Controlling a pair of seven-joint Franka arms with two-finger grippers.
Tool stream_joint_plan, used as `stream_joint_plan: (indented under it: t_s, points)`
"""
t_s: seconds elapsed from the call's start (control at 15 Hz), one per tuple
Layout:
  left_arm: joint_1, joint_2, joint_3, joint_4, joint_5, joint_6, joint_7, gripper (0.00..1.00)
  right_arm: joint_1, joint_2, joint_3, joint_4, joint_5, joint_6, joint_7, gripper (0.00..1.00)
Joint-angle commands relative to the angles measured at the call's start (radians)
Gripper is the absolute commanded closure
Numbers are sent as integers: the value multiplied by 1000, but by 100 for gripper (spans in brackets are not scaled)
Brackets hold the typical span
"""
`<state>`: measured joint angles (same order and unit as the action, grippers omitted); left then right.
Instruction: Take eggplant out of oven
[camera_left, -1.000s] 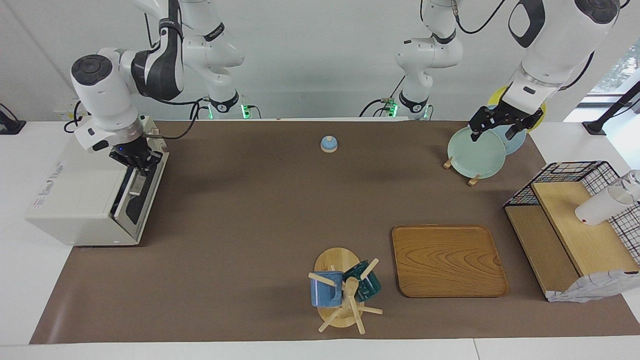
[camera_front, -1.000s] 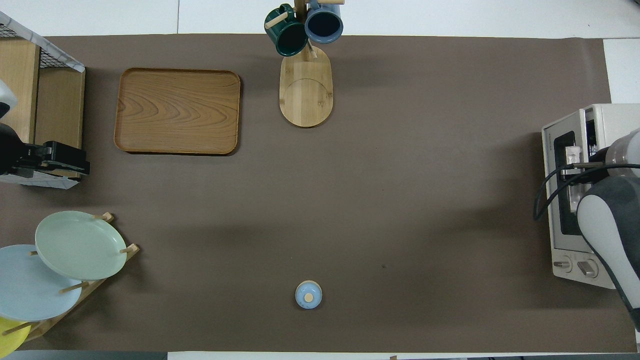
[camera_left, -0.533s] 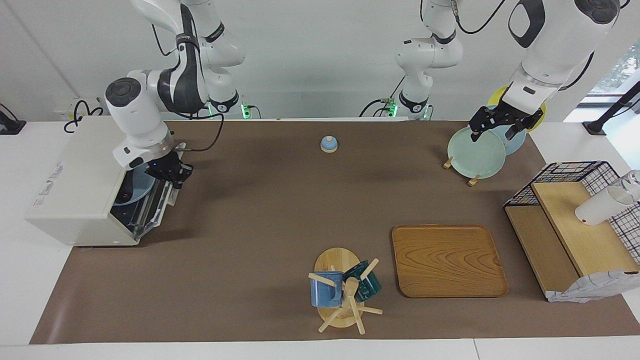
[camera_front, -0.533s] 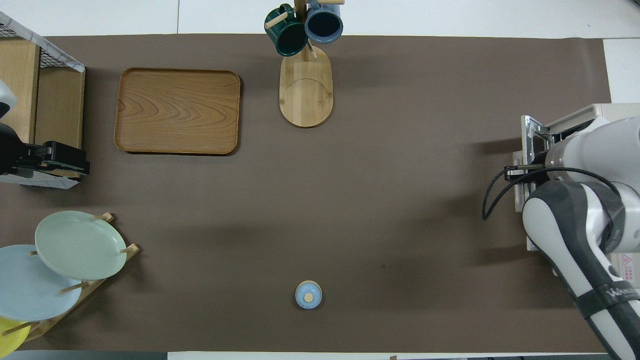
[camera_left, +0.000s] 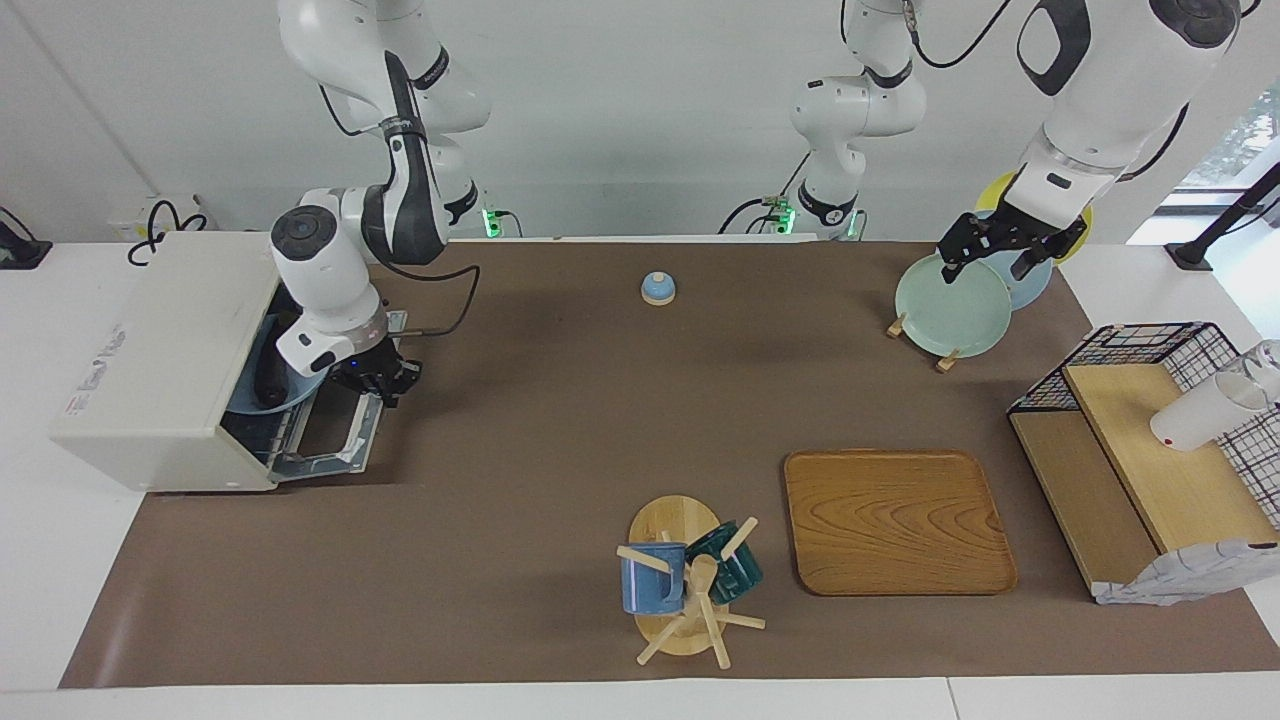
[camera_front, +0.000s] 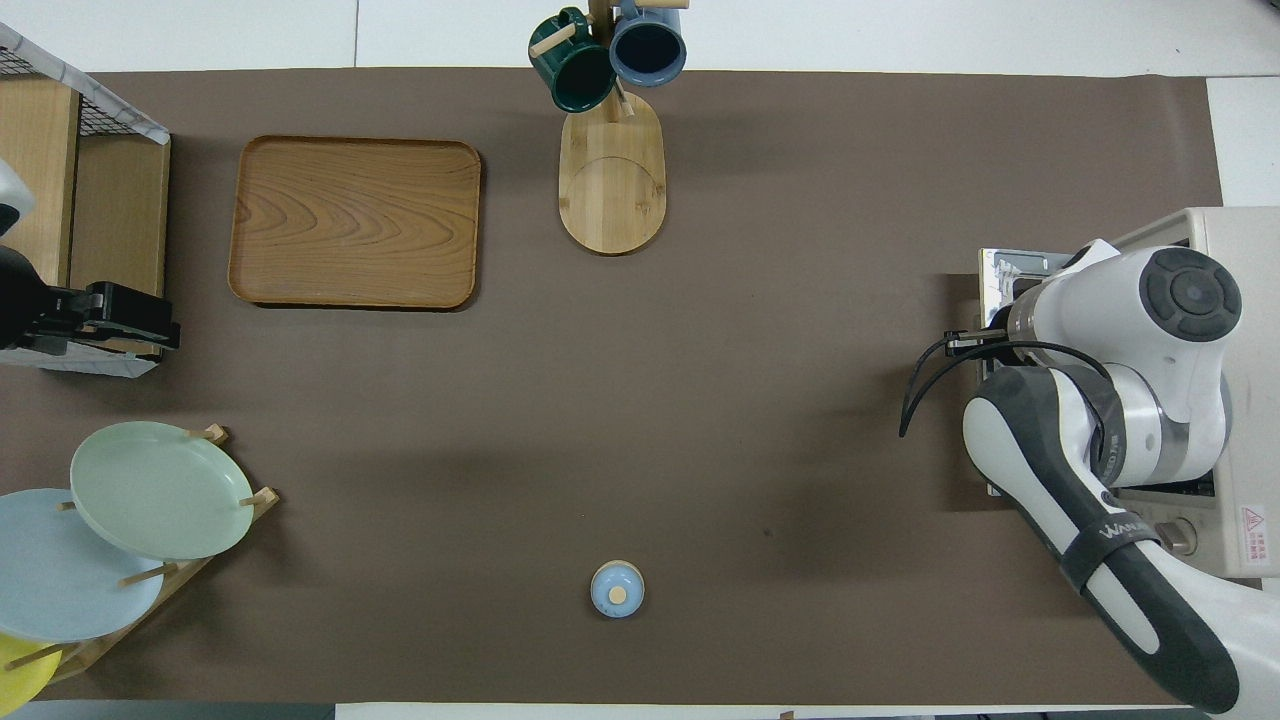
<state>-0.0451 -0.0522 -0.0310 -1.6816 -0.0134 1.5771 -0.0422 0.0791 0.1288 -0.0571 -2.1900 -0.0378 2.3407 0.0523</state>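
Right claw (camera_left: 381, 381) pressed together on the handle at the free edge of the oven door (camera_left: 330, 440), door lowered almost flat over the counter (camera_left: 560, 420). Just inside the oven (camera_left: 150, 330), on a blue plate (camera_left: 245, 405): the eggplant (camera_left: 268, 378), long axis seemingly along the oven's front. Close to the right claw, so probably its reach. Left claw (camera_left: 1003, 255) spread, waiting high up between the plate rack and the wire shelf, well apart.

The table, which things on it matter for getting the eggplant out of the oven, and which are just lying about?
Job: oven, door down; eggplant inside on a blue plate; right gripper at the door.
Lying about: wooden tray, mug tree, plate rack, wire shelf.
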Motion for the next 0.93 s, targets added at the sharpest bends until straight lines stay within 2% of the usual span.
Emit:
stream_joint_plan:
  t_s: [0.0, 0.87]
  points:
    - [1, -12, 3, -6, 0, 0, -1, 0, 5, 9, -17, 24, -19, 17, 37, 100]
    - [1, -12, 3, -6, 0, 0, -1, 0, 7, -11, -17, -3, -19, -47, 29, 100]
